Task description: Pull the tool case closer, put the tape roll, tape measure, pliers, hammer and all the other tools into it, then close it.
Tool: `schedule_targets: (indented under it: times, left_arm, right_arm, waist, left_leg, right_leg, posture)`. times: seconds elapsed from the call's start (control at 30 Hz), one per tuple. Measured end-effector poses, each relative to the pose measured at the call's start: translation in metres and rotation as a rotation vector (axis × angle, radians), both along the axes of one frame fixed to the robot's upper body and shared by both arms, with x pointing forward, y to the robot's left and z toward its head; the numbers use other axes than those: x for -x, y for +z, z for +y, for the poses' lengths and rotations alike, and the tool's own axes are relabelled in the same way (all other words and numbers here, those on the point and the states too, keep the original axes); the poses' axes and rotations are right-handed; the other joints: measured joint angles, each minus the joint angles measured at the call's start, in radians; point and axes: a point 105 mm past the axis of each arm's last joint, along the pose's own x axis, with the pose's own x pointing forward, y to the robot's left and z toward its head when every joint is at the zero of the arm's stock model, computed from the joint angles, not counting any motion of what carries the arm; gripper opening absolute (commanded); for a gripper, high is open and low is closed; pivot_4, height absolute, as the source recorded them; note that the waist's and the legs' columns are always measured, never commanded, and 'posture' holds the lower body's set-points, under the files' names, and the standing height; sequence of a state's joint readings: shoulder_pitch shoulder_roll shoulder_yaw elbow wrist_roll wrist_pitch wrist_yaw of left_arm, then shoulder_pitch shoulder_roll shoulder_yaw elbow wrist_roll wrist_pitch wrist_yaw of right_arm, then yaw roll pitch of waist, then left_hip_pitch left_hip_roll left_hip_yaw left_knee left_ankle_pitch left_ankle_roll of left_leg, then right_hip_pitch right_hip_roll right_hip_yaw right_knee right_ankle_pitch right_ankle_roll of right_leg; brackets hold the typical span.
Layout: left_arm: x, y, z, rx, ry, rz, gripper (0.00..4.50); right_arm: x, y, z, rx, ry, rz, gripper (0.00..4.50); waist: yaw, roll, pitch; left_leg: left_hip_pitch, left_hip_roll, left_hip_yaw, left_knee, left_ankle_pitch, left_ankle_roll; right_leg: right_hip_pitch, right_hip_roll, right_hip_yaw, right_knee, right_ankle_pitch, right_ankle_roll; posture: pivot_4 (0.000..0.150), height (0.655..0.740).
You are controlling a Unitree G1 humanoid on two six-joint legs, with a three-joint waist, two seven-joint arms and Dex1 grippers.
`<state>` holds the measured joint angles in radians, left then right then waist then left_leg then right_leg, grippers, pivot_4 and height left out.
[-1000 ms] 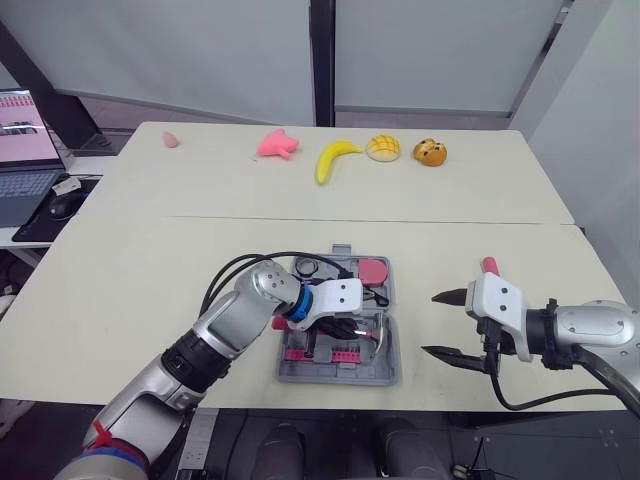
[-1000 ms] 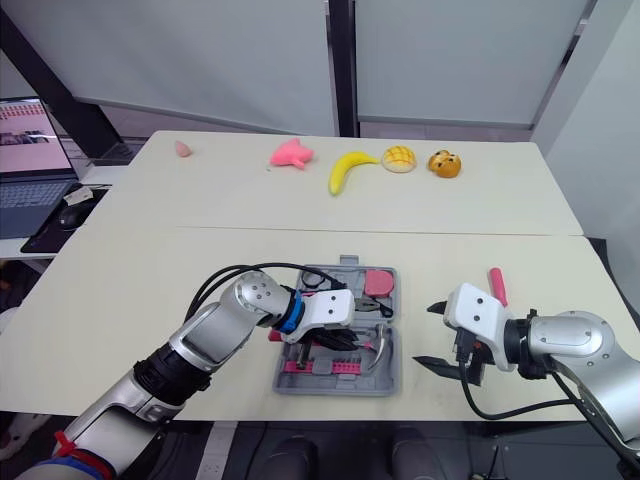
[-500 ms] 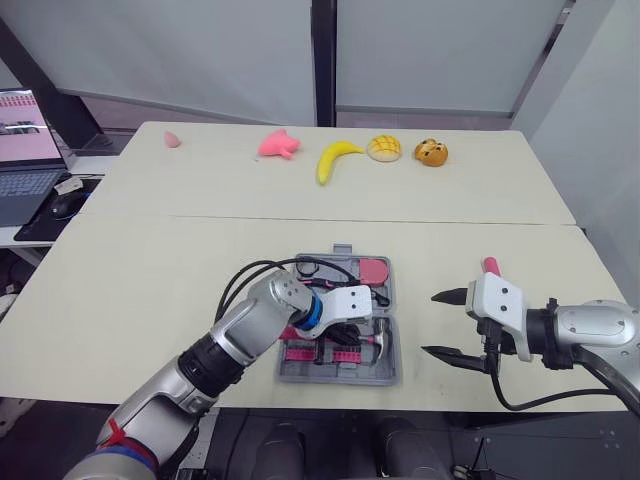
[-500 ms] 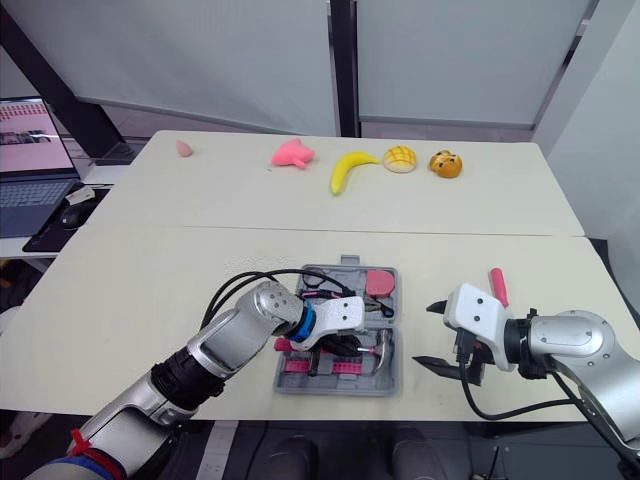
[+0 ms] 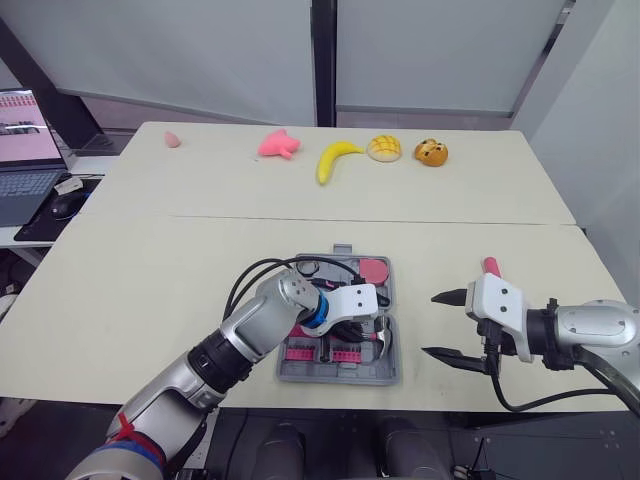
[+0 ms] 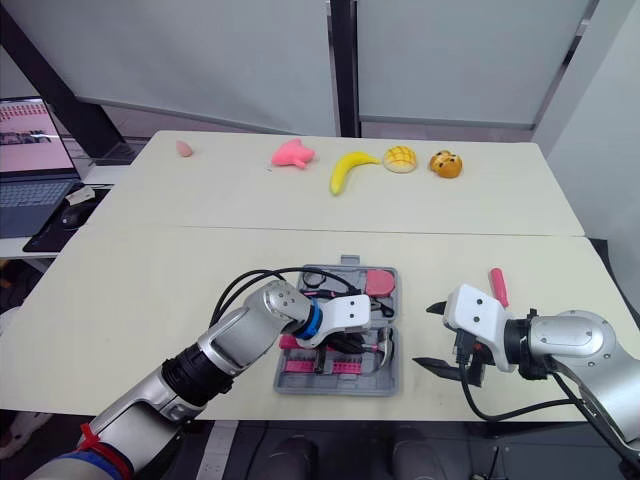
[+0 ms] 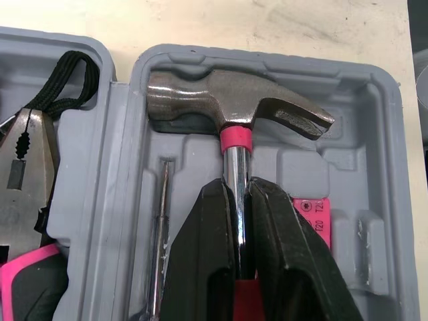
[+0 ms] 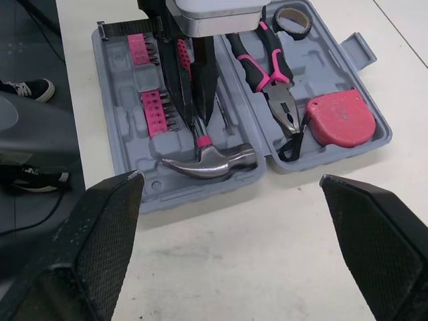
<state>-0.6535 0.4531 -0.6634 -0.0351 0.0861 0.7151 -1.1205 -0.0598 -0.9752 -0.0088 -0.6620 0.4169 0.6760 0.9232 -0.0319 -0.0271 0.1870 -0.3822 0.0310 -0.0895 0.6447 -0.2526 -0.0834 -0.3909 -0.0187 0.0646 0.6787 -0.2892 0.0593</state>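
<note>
The tool case (image 5: 336,377) lies open and flat on the counter (image 5: 180,260), close to its front edge and between the two arms. The left arm comes in from the lower left, its forearm angled up and across towards the right, with a black cable looped over the wrist. Its wrist sits over the case, and the left gripper (image 7: 237,190) points towards the robot's right.

The black fingers (image 7: 200,254) of the left gripper are clamped on the steel shaft of the hammer (image 7: 234,110), just below the pink collar under the head. The hammer head sits over the moulded recess in the case half nearest the front edge, at the end of that half towards the right arm. I cannot tell whether the head rests in the recess or hangs just above it. A thin screwdriver (image 7: 160,241) lies in a slot just beside the shaft, and rows of pink bits (image 8: 159,110) sit in the same half.

In the other half of the case lie the pliers (image 8: 279,100), with the tape measure (image 8: 340,117) beside them and the tape roll (image 8: 294,20) at the handle end.

The right forearm enters from the right and runs low along the front of the counter. The right gripper (image 5: 432,323) faces the case but is apart from it, with its fingers (image 8: 100,234) spread wide and nothing between them. A pink tool handle (image 6: 496,283) lies on the counter just behind that gripper.
</note>
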Motion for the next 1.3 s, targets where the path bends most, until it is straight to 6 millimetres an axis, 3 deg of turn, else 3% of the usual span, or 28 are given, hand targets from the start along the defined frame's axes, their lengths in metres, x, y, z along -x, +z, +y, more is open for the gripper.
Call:
schedule_targets:
  times: [0.2,0.5,0.6,0.77,0.87,1.0,1.1,1.3]
  left_arm:
    - [-0.001,0.0,-0.003,0.001,0.009,-0.007,0.1]
    - [0.001,0.007,-0.005,0.009,0.029,0.01,2.8]
    - [-0.001,0.015,-0.005,0.044,0.025,0.001,2.8]
    - [-0.011,0.046,-0.006,0.183,-0.052,-0.08,2.8]
    - [-0.012,0.052,-0.001,0.235,-0.112,-0.084,2.19]
    - [-0.018,0.039,0.03,0.146,-0.116,-0.056,0.99]
    - [-0.015,0.032,0.035,0.123,-0.14,-0.04,0.06]
    - [-0.009,0.014,0.036,0.09,-0.16,-0.017,0.02]
  right_arm:
    - [0.0,0.0,0.0,0.0,0.0,0.0,4.5]
    - [0.0,0.0,0.0,0.0,0.0,0.0,4.5]
    - [0.0,0.0,0.0,0.0,0.0,0.001,4.5]
    - [0.0,0.001,0.0,-0.001,0.0,-0.001,4.5]
    - [-0.001,0.002,0.001,-0.002,-0.001,-0.009,4.5]
    - [-0.001,0.002,0.001,-0.003,-0.002,-0.011,4.5]
    - [-0.001,0.002,0.002,-0.004,-0.002,-0.011,4.5]
    - [-0.001,0.002,0.003,-0.007,0.003,-0.01,4.5]
  waist:
    - [0.0,0.0,0.0]
    - [0.0,0.0,0.0]
    - [0.0,0.0,0.0]
    - [0.0,0.0,0.0]
    - [0.0,0.0,0.0]
    - [-0.001,0.0,0.0]
    - [0.001,0.0,0.0]
    - [0.003,0.0,0.0]
  left_leg:
    - [0.0,0.0,0.0,0.0,0.0,0.0]
    - [0.0,0.0,0.0,0.0,0.0,0.0]
    - [0.0,0.0,0.0,0.001,0.0,0.0]
    - [0.0,0.0,0.0,0.0,0.0,0.0]
    - [0.0,0.0,0.0,0.0,0.0,0.0]
    - [0.001,0.0,0.0,0.0,0.0,0.0]
    - [0.0,0.0,0.001,0.0,0.0,0.0]
    - [0.0,-0.001,0.0,0.0,0.0,0.0]
  right_leg:
    - [0.0,0.0,0.0,0.0,0.0,0.0]
    - [0.0,0.0,0.0,0.0,0.0,0.0]
    - [0.0,0.0,0.0,0.0,0.0,0.0]
    - [0.001,0.0,0.0,0.0,0.0,0.0]
    - [0.001,0.0,0.0,0.0,0.0,0.0]
    - [0.0,0.0,0.0,0.0,0.0,0.0]
    - [0.001,-0.001,0.0,0.0,0.0,0.0]
    - [0.0,0.0,0.0,0.0,0.0,0.0]
  posture:
    - [0.15,0.7255]
    - [0.15,0.7255]
    - [0.15,0.7255]
    - [0.15,0.7255]
    - [0.15,0.7255]
    - [0.15,0.7255]
    - [0.15,0.7255]
    - [0.15,0.7255]
